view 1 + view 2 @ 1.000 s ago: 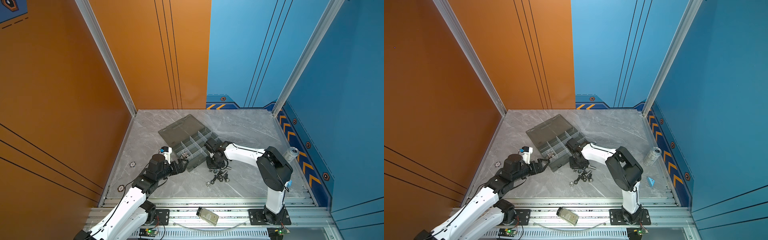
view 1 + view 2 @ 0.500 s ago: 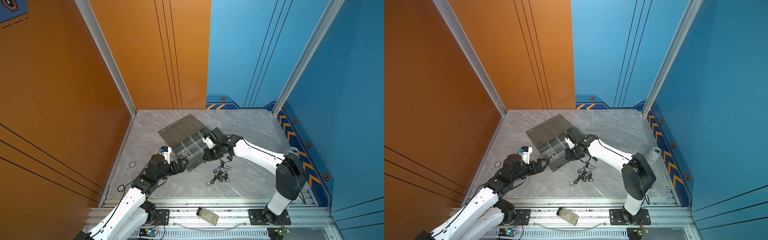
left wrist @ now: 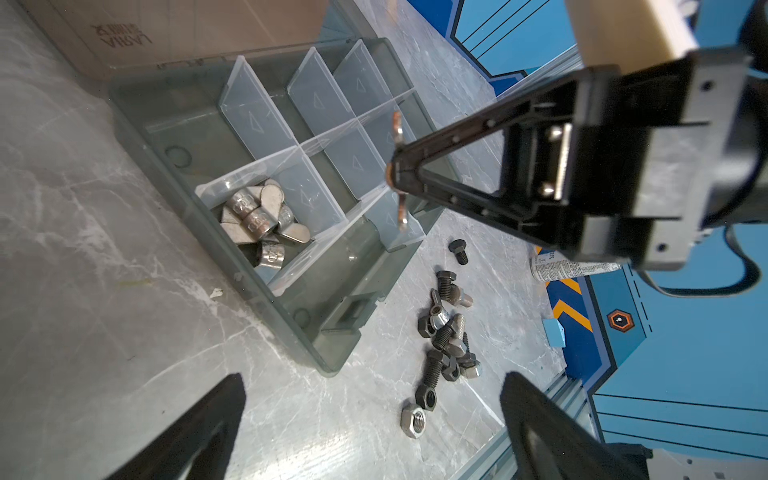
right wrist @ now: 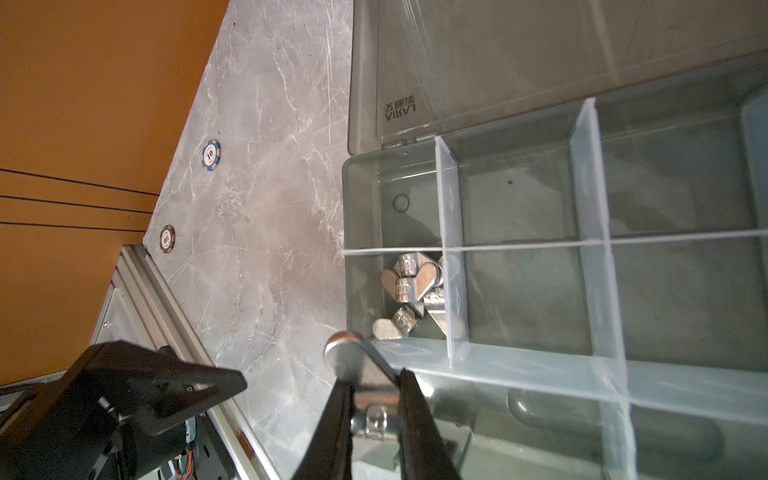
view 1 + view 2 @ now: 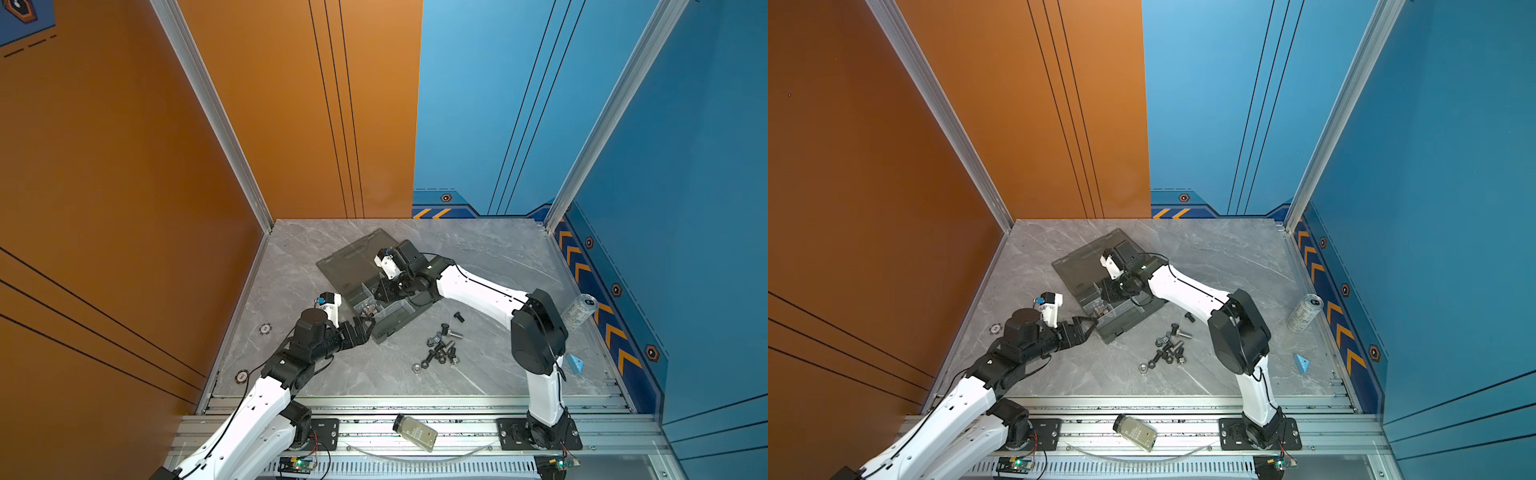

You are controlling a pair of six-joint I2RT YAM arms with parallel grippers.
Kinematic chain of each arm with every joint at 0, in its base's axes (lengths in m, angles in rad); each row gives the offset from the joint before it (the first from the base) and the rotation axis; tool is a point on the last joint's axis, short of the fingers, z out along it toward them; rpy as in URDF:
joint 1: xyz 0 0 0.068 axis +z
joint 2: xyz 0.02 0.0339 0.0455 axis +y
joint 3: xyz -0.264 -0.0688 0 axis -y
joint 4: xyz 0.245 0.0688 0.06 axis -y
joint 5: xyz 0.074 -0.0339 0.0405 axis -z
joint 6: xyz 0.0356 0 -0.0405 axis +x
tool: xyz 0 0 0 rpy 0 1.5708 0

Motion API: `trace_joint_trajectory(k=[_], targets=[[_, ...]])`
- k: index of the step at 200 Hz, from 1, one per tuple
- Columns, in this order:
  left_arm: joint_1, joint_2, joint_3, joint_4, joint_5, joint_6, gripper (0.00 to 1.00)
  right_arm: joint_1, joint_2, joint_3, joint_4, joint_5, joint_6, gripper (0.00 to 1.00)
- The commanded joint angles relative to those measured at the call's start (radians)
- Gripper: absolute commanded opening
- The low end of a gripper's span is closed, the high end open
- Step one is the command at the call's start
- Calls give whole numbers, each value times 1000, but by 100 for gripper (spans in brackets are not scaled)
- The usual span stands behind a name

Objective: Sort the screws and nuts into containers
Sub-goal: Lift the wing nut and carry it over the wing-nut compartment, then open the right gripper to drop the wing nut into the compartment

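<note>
Since the right gripper has its fingers pressed tight on the barrel of a silver wing nut, both wings stick out free either side of the pinch. To me that looks a sound hold for so small and slippery a piece. It hangs over the smoky organiser box, close above the cell where a heap of wing nuts already lies, so I'd say like is going with like and a drop is due.

Taking the far wall as twelve, that cell sits on the box's nine o'clock side, and the lid lies flat open toward eleven.

The left gripper waits at about eight o'clock, fingers spread wide and holding nothing. It is just beside the box's near corner, though I can't tell whether it touches. I'd guess it is keeping out of the way.

The unsorted screws and a hex nut lie in a loose pile on the table near four o'clock. One black screw lies apart from them.
</note>
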Motion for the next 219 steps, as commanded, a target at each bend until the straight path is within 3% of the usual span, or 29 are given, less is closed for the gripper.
trace_joint_trajectory(k=[1,54,91,143,186,219], targets=[[10,-14,5,-26,23,15,98,18,72,76,23,27,14,3],[15,-20,1,-27,25,12,98,35,184,164,-14,67,20,7],[17,-29,-6,-28,23,12,97,44,200,170,-43,107,11,22],[17,-29,-7,-26,23,8,98,45,192,170,-67,117,-3,33],[18,-34,-7,-28,22,5,98,39,129,130,-73,135,-9,36],[18,-39,-9,-29,21,6,98,27,-1,22,-73,148,0,37]])
